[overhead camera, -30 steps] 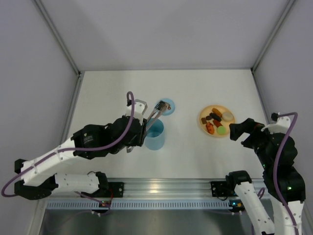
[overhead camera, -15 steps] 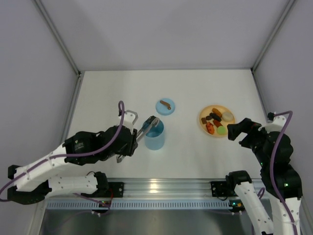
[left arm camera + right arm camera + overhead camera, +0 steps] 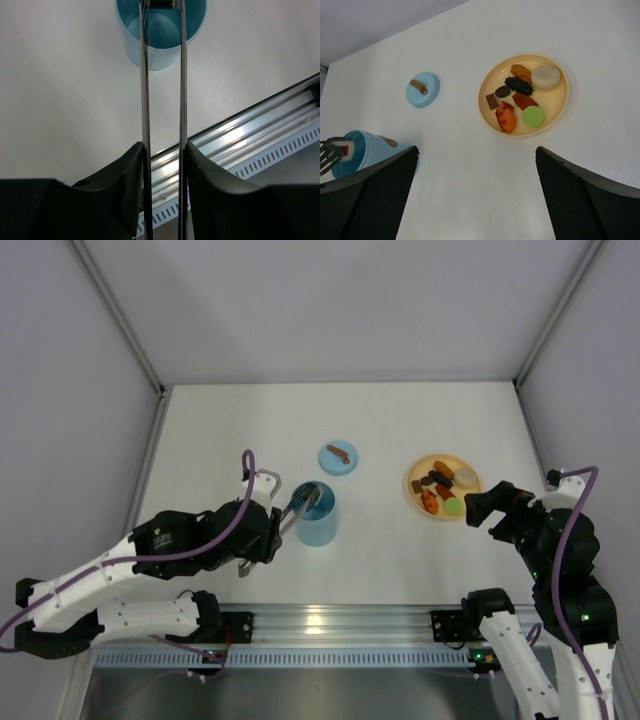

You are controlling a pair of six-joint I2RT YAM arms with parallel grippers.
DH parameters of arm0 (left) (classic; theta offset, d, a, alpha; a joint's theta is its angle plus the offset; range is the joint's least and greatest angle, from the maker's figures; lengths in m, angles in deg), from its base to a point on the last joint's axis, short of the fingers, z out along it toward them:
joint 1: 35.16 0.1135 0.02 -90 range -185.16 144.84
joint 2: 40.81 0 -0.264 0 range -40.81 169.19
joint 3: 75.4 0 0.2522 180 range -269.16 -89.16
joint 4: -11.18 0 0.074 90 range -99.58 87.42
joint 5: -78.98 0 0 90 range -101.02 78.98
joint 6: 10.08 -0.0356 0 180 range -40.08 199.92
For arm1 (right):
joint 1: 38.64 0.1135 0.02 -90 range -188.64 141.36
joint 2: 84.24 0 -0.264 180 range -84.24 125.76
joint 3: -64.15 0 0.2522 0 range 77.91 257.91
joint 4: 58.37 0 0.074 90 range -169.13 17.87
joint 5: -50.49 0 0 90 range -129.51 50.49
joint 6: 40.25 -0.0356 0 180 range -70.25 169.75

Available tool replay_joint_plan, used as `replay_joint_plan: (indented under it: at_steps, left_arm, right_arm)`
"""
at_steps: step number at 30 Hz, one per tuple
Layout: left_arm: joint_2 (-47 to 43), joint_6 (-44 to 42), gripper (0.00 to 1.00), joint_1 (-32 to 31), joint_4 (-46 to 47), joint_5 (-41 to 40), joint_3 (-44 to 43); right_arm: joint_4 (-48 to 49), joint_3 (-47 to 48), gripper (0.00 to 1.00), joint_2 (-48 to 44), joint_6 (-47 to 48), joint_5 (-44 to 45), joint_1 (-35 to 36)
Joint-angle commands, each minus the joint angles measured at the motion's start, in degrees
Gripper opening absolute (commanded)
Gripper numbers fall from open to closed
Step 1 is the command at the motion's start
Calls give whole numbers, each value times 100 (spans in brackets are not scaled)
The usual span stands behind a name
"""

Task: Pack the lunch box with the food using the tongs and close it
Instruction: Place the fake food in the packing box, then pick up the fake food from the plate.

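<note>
I see the tongs (image 3: 182, 90) as thin polished metal, quite shiny. The lunch box (image 3: 150, 55) looks like smooth blue plastic with a light gloss. The table (image 3: 60, 90) is matt white with a fine grain. The rail (image 3: 240, 140) is bright, reflecting metal. The right gripper (image 3: 476, 150) is black, with a rough mesh texture on its faces.

top: looking down, far | left wrist: looking past left claw (image 3: 165, 147), close on lunch box (image 3: 160, 30) | right wrist: farther, sharing it
</note>
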Motion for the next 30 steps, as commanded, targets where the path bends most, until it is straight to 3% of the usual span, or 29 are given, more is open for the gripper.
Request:
replay_joint_plan:
  at_steps: [1, 7, 15, 24, 30]
  left_arm:
    - [-75, 59, 43, -16, 143, -5, -60]
    - [-57, 50, 50, -16, 108, -32, -131]
    - [215, -134, 49, -16, 240, -75, -586]
    - [1330, -749, 49, -16, 881, 73, -1562]
    - [2699, -1207, 50, -16, 1698, 170, -2318]
  right_arm:
    - [325, 31, 99, 43, 19, 3, -70]
    - [325, 75, 100, 70, 45, 12, -70]
    - [290, 215, 100, 157, 71, 21, -70]
    - [97, 470, 99, 140, 150, 161, -70]
    - [-96, 663, 99, 122, 203, 302, -70]
